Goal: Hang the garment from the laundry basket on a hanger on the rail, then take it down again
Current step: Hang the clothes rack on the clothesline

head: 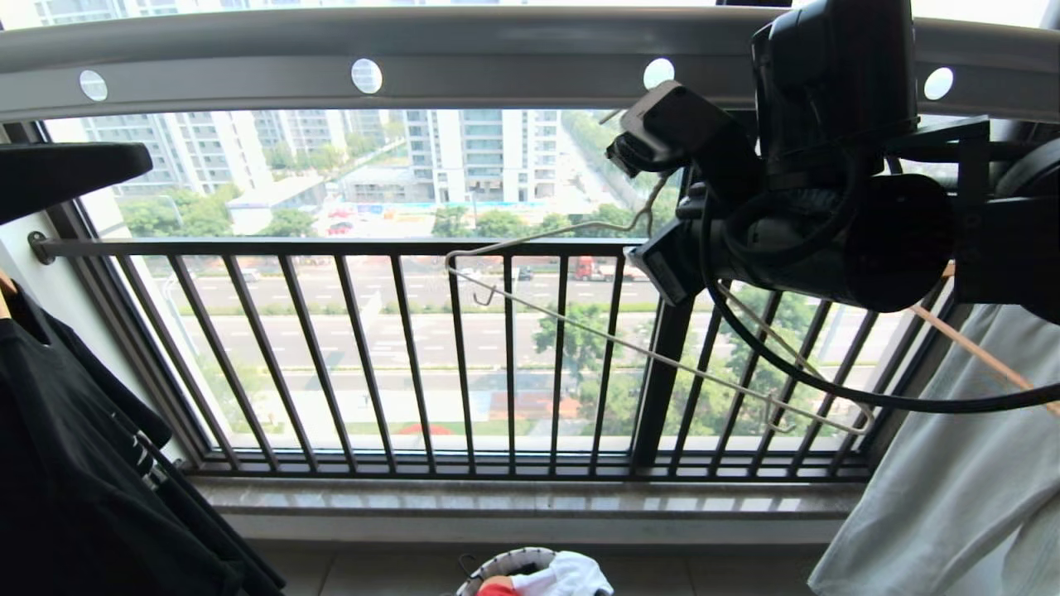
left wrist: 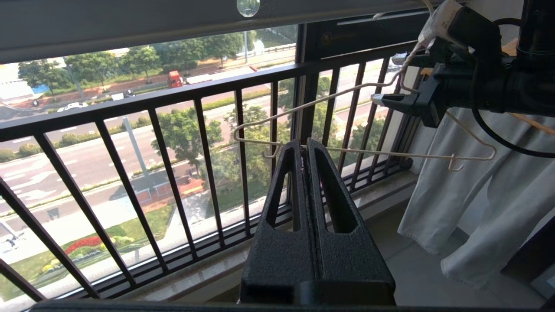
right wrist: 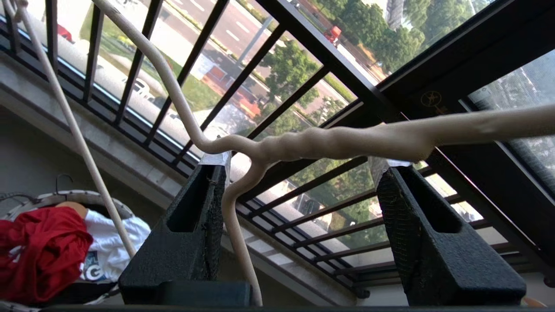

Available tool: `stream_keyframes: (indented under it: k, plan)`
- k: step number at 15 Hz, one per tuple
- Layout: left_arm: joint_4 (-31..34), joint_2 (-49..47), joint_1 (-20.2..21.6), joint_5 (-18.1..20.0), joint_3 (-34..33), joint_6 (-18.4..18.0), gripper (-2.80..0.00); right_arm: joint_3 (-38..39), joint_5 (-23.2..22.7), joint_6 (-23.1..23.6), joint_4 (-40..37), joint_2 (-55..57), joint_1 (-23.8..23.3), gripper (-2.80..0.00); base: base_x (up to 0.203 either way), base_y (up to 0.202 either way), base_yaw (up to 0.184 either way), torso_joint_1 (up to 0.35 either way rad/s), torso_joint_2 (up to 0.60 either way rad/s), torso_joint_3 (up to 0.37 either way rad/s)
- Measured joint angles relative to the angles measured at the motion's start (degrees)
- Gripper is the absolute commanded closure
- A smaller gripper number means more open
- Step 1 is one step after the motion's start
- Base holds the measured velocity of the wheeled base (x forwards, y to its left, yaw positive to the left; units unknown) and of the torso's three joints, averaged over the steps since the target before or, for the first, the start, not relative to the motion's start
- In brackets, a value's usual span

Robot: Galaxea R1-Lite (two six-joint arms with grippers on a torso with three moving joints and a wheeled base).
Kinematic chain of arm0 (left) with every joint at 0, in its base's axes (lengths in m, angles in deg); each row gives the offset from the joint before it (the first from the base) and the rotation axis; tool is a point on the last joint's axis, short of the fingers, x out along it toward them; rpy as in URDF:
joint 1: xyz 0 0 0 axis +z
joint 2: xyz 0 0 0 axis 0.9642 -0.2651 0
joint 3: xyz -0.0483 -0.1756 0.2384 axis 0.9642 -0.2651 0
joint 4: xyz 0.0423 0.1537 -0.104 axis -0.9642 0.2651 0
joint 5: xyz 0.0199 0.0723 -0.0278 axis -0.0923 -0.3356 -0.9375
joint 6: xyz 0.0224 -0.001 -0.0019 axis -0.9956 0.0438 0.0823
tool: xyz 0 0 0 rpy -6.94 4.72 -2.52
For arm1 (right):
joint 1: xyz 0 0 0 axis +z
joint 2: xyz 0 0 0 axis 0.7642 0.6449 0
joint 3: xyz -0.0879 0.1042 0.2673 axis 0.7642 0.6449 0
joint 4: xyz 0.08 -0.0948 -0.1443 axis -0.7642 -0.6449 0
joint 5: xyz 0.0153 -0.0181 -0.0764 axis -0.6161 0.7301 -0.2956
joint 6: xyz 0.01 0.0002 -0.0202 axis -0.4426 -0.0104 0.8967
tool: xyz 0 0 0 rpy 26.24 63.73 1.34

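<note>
Your right pincer (right wrist: 299,173) stands open just under the rail (head: 497,58), its fingers spread either side of the twisted neck of the hanger (head: 646,356), which carries no clothing. Your left pincer (left wrist: 305,147) is fully closed on nothing, held in front of the window railing (head: 373,248). The garment (right wrist: 41,249) lies crumpled in the laundry basket (head: 497,571) on the floor below.

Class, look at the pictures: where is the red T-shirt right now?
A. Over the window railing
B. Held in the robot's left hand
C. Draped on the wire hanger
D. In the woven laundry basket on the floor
D: the red T-shirt lies bunched in the laundry basket, while the wire hanger is bare.
</note>
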Motion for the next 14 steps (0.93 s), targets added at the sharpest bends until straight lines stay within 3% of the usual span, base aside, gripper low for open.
stream_keyframes:
  k: [5,12,13,14]
  plan:
    - [0.1,-0.5,0.0,-0.1,-0.2,0.0,0.00,4.0,-2.1,-0.5,0.2,-5.7,3.7,-2.80,0.000,0.000,0.000,0.000,0.00,0.000]
    - [0.0,-1.8,0.0,0.0,-0.8,0.0,0.00,15.8,-2.0,-0.7,0.6,-16.8,6.8,-2.80,0.000,0.000,0.000,0.000,0.00,0.000]
    - [0.0,-2.2,0.0,0.0,-1.0,0.0,0.00,17.1,-1.9,-0.7,0.7,-18.4,6.8,0.00,0.000,0.000,0.000,0.000,0.00,0.000]
    - [0.0,-2.6,0.0,0.0,-1.2,0.0,0.00,18.4,-1.9,-0.7,0.7,-20.0,6.8,0.00,0.000,0.000,0.000,0.000,0.00,0.000]
